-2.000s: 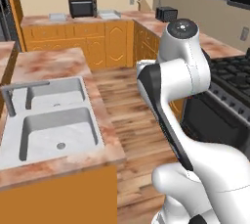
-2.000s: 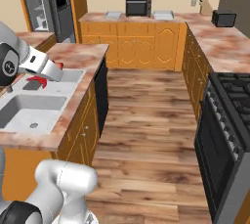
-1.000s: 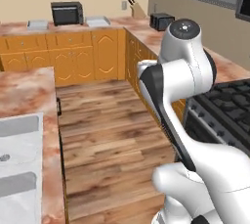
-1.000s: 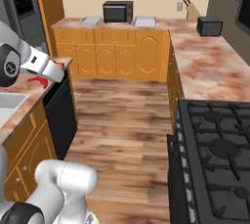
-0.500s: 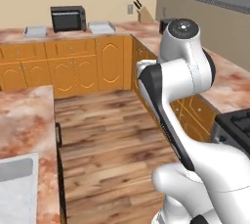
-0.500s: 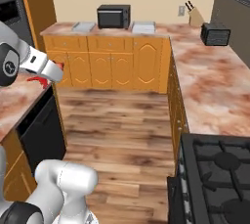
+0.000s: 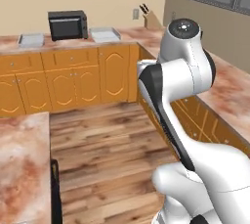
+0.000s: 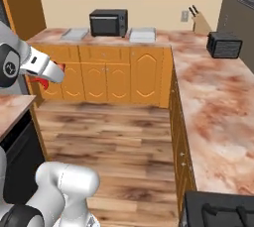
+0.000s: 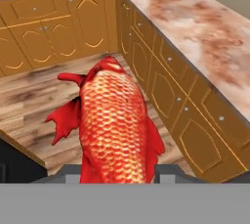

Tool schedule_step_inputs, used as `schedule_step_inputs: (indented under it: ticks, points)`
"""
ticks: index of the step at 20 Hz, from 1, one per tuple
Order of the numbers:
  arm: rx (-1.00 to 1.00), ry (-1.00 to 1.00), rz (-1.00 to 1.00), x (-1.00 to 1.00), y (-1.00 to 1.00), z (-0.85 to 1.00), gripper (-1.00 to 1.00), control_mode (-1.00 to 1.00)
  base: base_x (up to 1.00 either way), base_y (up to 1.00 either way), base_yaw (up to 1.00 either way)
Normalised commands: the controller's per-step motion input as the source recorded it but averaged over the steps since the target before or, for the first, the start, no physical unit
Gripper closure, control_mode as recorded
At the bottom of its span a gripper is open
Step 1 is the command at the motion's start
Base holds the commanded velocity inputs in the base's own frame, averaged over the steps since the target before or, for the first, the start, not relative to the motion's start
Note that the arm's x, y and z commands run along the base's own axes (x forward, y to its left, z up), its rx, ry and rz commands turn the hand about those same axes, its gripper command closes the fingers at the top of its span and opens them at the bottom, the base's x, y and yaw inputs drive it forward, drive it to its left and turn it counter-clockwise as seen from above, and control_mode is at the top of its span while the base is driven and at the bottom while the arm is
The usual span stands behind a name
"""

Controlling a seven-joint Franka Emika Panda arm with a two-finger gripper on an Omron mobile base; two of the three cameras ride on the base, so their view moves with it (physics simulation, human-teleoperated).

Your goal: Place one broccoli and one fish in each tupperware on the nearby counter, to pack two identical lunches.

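A red scaly fish (image 9: pixel 114 125) hangs over the wooden floor, and my gripper (image 9: pixel 117 171) is shut on it, one dark fingertip on each side. From the right base, the gripper (image 8: pixel 53 74) is at the far left with a bit of the fish (image 8: pixel 60 67) showing. Two grey tupperware trays (image 8: pixel 74 34) (image 8: pixel 143 34) sit on the counter (image 8: pixel 49 37) along the back wall, either side of a black microwave (image 8: pixel 108 23). The left base view shows the same tupperware trays (image 7: pixel 30 39) (image 7: pixel 105 34). The broccoli is out of view.
The pink-brown counter (image 9: pixel 195 17) turns the corner and runs down the right side on orange cabinets. A toaster (image 8: pixel 224 45) and a knife block (image 8: pixel 198 20) stand near the corner. A stove (image 8: pixel 218 216) is at the lower right, a second stone top (image 7: pixel 19 159) at the left.
The whole picture has shifted: the base has driven away from the sink toward the corner counter, which looms larger. The fish stays in the gripper.
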Motion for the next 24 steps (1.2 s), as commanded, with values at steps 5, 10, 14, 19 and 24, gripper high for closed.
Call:
schedule_step_inputs:
  ticks: [5,10,14,19,24]
  points:
    - [0.00,0.00,0.00,0.00,0.00,0.00,1.00,1.00,1.00,-0.02,0.00]
    - [0.00,0.00,0.00,0.00,0.00,0.00,1.00,1.00,1.00,0.00,0.00]
    - [0.00,0.00,0.00,0.00,0.00,0.00,1.00,1.00,1.00,0.00,0.00]
    - [0.00,0.00,0.00,0.00,0.00,0.00,1.00,1.00,1.00,0.00,0.00]
    - [0.00,0.00,0.00,0.00,0.00,0.00,1.00,1.00,1.00,0.07,0.00]
